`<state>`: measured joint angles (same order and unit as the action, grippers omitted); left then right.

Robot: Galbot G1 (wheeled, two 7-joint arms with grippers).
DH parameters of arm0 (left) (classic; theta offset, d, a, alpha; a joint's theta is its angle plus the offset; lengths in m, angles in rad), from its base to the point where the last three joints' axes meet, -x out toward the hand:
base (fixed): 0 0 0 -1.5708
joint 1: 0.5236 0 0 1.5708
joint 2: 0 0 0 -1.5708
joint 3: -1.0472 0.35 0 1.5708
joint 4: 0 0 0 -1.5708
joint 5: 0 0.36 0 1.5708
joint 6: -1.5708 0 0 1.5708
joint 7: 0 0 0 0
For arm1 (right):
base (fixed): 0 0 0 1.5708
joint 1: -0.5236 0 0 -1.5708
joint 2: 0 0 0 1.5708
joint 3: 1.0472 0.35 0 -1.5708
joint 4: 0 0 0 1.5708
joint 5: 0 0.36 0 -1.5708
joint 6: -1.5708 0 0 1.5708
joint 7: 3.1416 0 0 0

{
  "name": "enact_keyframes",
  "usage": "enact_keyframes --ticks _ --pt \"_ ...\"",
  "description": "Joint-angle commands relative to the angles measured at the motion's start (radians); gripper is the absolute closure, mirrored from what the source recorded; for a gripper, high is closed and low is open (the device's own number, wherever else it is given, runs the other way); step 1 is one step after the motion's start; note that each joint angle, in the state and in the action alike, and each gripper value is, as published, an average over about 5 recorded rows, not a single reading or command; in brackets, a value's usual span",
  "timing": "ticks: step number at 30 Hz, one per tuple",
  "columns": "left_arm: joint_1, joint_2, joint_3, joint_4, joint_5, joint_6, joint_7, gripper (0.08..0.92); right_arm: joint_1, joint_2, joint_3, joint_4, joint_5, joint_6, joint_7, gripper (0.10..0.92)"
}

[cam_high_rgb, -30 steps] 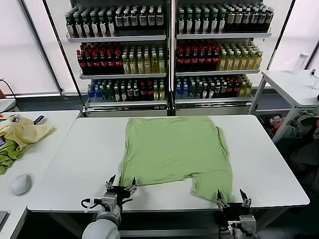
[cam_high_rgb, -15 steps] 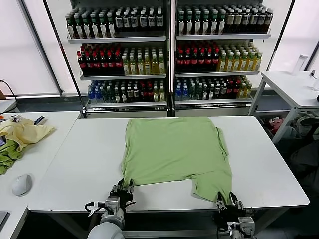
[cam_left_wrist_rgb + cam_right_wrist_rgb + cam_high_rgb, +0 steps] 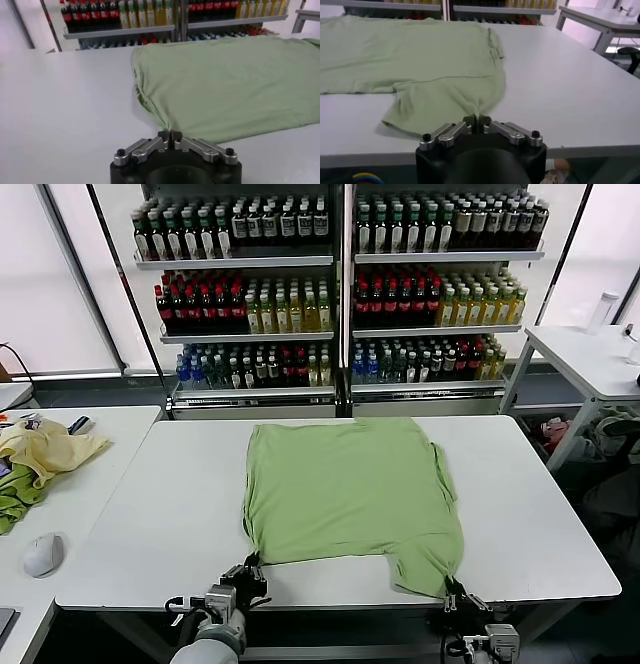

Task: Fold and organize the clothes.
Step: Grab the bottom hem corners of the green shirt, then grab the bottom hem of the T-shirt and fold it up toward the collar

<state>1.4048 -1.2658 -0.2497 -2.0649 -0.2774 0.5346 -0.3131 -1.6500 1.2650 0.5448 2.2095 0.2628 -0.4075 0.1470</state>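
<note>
The clothes are one light sage-green T-shirt [image 3: 350, 489] lying flat on the white table [image 3: 150, 524], partly folded, with a flap reaching toward the near right edge. My left gripper [image 3: 248, 569] sits at the shirt's near left corner, shut on the hem [image 3: 165, 125]. At the near right corner, my right gripper [image 3: 455, 592] is shut on the edge of the flap [image 3: 475, 107]. Both pinched corners are drawn up into small peaks at the fingertips. The rest of the T-shirt [image 3: 235, 80] [image 3: 420, 60] stays flat on the table.
Shelves of bottles [image 3: 340, 284] stand behind the table. A side table on the left holds a pale yellow cloth [image 3: 45, 449], a darker green cloth [image 3: 15, 499] and a white mouse [image 3: 42, 554]. Another white table [image 3: 590, 354] stands at the right.
Both grippers went from open to shut on the shirt's near corners.
</note>
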Motion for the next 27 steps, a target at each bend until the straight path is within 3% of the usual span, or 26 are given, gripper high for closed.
enact_keyframes --ticks 1,13,27 --pt "0.007 0.021 -0.001 -0.053 -0.007 -0.027 -0.001 0.895 -0.013 -0.016 0.005 0.044 -0.002 0.033 -0.010 0.900" --pt "-0.097 0.115 -0.010 -0.059 -0.072 -0.042 0.005 0.895 0.192 -0.101 0.012 -0.005 0.060 0.057 0.006 0.900" --pt "-0.343 0.126 0.089 0.183 -0.060 -0.014 0.011 0.895 0.522 -0.214 -0.095 -0.307 0.103 0.023 0.022 0.900"
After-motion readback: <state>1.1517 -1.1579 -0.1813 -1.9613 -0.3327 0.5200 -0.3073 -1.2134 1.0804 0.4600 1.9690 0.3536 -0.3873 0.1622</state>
